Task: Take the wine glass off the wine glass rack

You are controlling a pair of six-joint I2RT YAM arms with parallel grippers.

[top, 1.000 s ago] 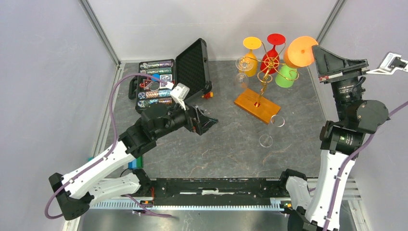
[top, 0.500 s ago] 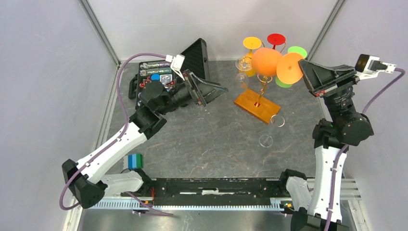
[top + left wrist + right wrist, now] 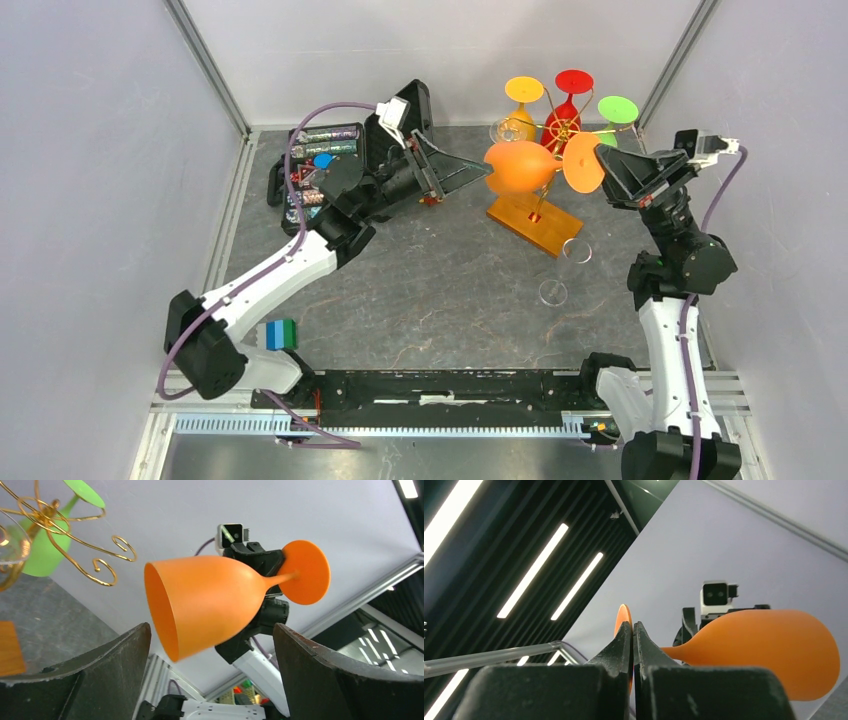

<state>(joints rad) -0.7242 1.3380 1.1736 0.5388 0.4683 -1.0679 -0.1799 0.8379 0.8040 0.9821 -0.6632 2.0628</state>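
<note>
While horizontal, wine glass [image 3: 518, 167] foot inside right gripper [image 3: 600, 160]

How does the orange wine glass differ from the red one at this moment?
Pose: the orange wine glass lies sideways in the air; the red wine glass hangs upside down. Support: orange is clamped by the right gripper, while red sits on the wine glass rack. Both are opaque stemmed glasses.

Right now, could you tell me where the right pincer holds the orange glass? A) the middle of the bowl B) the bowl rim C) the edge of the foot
C: the right pincer is shut on the orange glass at the edge of its flat foot.
</note>
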